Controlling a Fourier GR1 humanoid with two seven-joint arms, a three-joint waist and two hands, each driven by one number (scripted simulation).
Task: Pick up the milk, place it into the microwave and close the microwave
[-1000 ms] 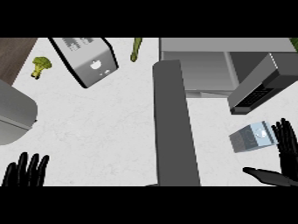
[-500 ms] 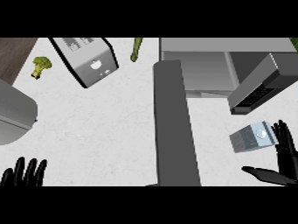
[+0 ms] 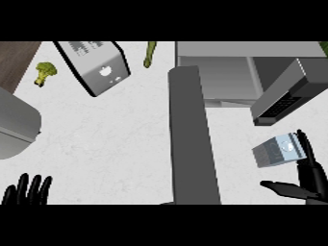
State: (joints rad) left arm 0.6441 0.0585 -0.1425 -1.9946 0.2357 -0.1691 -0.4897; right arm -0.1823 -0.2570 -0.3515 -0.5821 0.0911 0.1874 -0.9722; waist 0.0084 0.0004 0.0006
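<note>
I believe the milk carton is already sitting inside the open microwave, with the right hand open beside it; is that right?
Not quite. The head view shows the milk carton on the counter, outside the open microwave. The right hand is indeed open beside it.

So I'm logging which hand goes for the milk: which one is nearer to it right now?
The right hand. Its open fingers stand along the right side of the milk. The left hand rests at the lower left, across the counter and beyond the open microwave door.

White marbled counter [image 3: 109, 144], grey microwave [image 3: 223, 72], silvery-grey milk [image 3: 278, 150], green broccoli [image 3: 45, 72].
</note>
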